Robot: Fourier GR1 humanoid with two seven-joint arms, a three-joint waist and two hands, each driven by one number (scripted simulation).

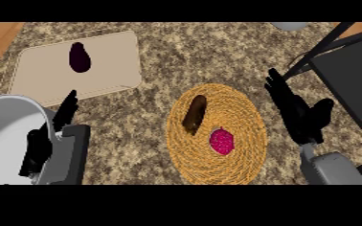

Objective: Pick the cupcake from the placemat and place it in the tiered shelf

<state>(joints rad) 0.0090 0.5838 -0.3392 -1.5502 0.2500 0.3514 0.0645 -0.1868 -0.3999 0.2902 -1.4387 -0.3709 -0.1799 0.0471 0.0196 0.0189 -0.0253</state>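
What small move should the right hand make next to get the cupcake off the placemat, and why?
Probably move the right hand leftward until it is over the pink cupcake. The hand is open and holds nothing, off the right edge of the woven placemat, while the cupcake lies untouched on the mat beside a brown item.

The tiered shelf is running off the upper right edge. A grey rounded thing is peeking in at the top, mostly cut off. At lower left, a grey forearm is hiding part of the left hand.
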